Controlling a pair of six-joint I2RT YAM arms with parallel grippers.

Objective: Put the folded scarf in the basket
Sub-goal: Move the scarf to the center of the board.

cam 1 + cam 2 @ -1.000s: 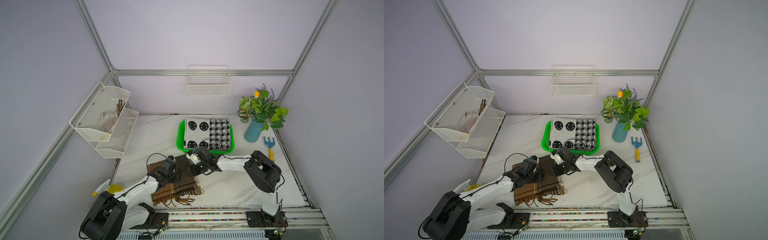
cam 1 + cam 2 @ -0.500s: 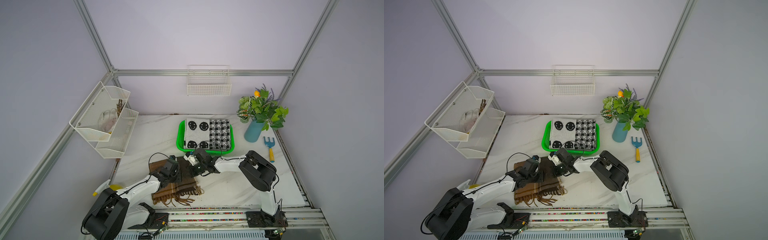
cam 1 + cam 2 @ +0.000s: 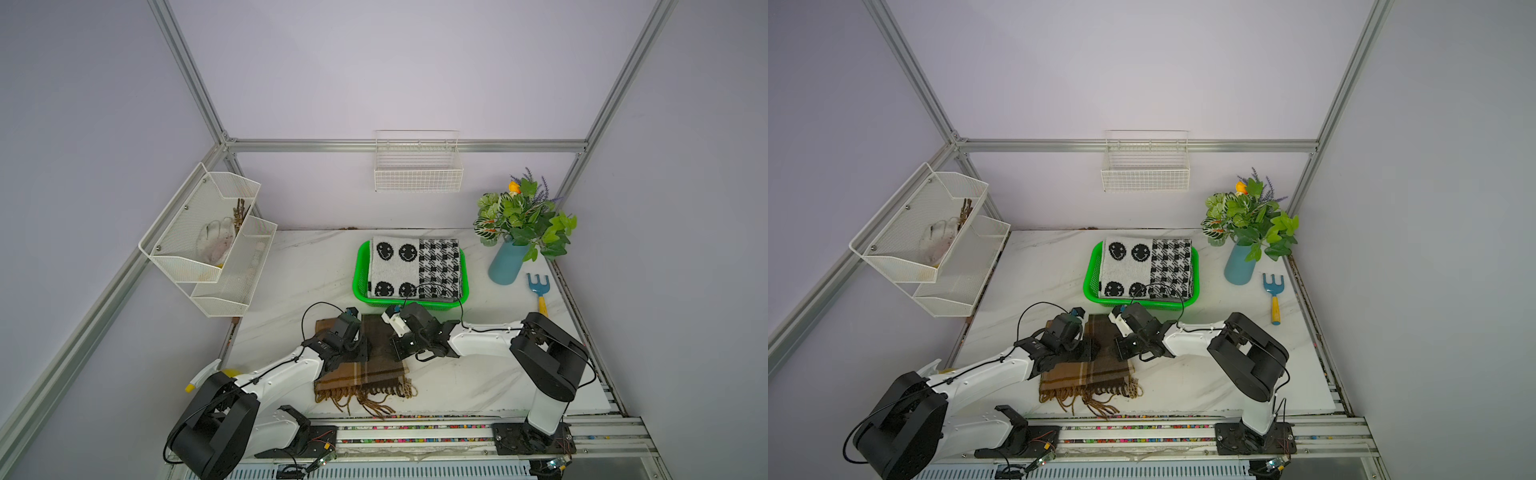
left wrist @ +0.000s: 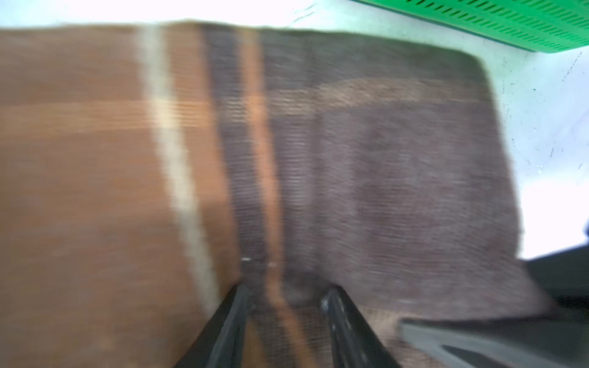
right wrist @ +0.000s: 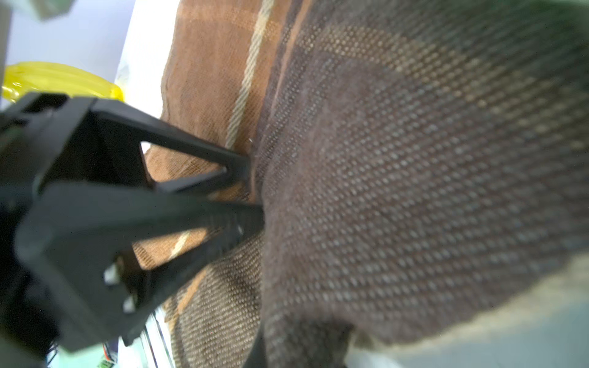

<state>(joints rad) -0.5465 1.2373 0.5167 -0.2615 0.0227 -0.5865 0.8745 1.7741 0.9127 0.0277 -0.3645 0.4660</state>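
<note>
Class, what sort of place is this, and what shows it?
Probably a lab test cell dressed like a home: bare aluminium frame, two robot arms on a base rail, props like the plant.

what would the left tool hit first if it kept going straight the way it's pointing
The brown scarf: the left tool points low across it, its tips right at the cloth, so it would likely dig into the fabric almost at once, though the wrist view is blurred.
</note>
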